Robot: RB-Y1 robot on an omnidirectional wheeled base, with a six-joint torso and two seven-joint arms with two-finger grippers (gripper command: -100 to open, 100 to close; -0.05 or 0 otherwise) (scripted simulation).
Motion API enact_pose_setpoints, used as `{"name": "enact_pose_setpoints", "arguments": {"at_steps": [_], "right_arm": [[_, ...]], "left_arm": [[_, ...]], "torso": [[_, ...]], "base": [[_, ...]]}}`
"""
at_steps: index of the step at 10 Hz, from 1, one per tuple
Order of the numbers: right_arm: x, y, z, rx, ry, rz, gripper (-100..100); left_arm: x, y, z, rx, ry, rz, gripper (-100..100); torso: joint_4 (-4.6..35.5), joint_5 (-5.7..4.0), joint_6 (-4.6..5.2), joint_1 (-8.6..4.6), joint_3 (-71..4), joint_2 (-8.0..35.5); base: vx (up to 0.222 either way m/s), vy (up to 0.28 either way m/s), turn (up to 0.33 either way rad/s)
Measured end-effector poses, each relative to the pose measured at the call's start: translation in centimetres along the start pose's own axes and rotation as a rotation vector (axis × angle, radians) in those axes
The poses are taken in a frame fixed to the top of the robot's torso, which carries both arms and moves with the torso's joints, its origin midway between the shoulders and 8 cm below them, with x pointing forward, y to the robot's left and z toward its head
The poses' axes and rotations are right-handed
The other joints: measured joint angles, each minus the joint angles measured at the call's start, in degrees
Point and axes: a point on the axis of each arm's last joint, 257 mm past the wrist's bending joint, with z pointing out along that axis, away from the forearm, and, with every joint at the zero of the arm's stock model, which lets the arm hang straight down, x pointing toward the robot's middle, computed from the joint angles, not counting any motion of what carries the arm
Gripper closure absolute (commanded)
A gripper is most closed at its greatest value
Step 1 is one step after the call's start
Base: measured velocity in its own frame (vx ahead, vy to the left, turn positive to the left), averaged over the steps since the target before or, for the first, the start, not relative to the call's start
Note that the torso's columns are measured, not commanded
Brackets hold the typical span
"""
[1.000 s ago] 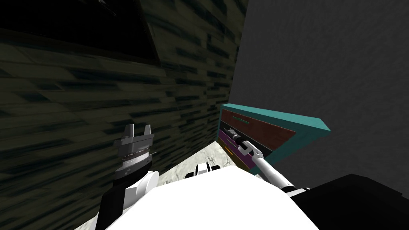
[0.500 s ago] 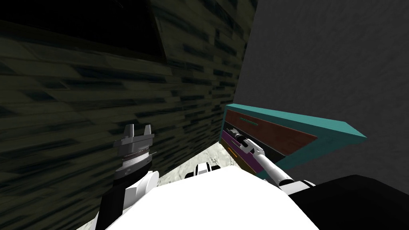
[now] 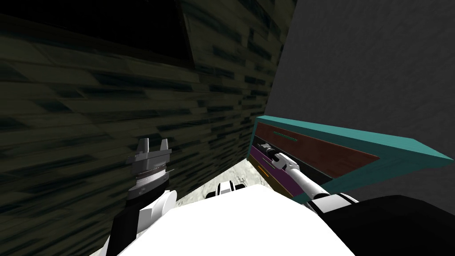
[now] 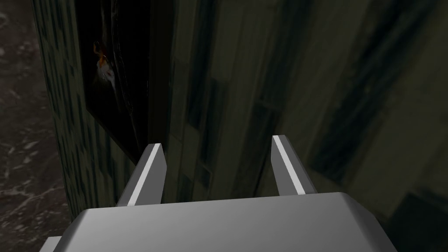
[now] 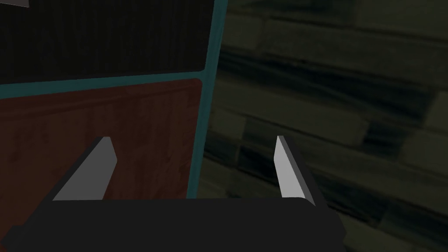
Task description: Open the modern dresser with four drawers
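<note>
The dresser [image 3: 400,155] is standing against the grey wall [image 3: 355,66], its far end tucked into the corner by the dark brick-patterned wall [image 3: 111,111]. It has a teal frame with a reddish-brown drawer front [image 3: 320,151] at the top, a black one [image 3: 317,172] under it, a purple one [image 3: 277,180], and a yellow-brown one with a thin orange handle [image 3: 262,169] lower down. I cannot tell whether any drawer is pulled out at all.

The right arm is lying stretched towards the dresser's face, and the right claw [image 3: 265,148] is hovering at the corner end of the black drawer. In the right wrist view its fingers [image 5: 286,170] are standing wide apart and gripping nothing. They are straddling the teal side post [image 5: 205,113], one blade over the reddish-brown front and the other over bare wall. The left claw [image 3: 153,143] is hanging raised on the robot's left with its blades spread and empty, taking no part.

To my eye the approach step is in hand and no handle is caught yet. The next move is calling for the right claw to shift along the front, away from the corner, until a handle is sitting between the blades. Then it would need to close and pull straight out.
</note>
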Motion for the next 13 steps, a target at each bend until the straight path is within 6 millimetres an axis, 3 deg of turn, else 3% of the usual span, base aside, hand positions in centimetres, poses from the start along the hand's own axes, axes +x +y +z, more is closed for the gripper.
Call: {"name": "enact_pose_setpoints", "arguments": {"at_steps": [3, 5, 9, 13], "right_arm": [[0.6, -3.1, 0.6, 0.073, 0.043, -0.078, -100], [1.2, -6.2, 0.8, 0.129, 0.079, -0.140, -100], [1.0, -14.9, -0.4, 0.294, 0.173, -0.305, -100], [0.8, -19.7, -1.6, 0.387, 0.232, -0.382, -100]], "left_arm": [[0.0, 0.0, 0.0, 0.000, 0.000, 0.000, 0], [0.0, 0.0, 0.0, 0.000, 0.000, 0.000, 0], [0.0, 0.0, 0.0, 0.000, 0.000, 0.000, 0], [0.0, 0.0, 0.0, 0.000, 0.000, 0.000, 0]], "torso": [[0.0, -0.06, 0.01, -0.19, 0.0, 0.0], [0.0, 0.04, 0.00, 0.08, 0.0, -0.1], [0.0, 0.00, 0.00, -0.01, 0.0, -0.1], [0.0, 0.02, -0.01, 0.08, 0.0, -0.1]], "base": [[0.020, 0.068, 0.011], [0.020, 0.092, 0.010], [0.013, 0.117, 0.002], [-0.003, 0.056, -0.002]]}}
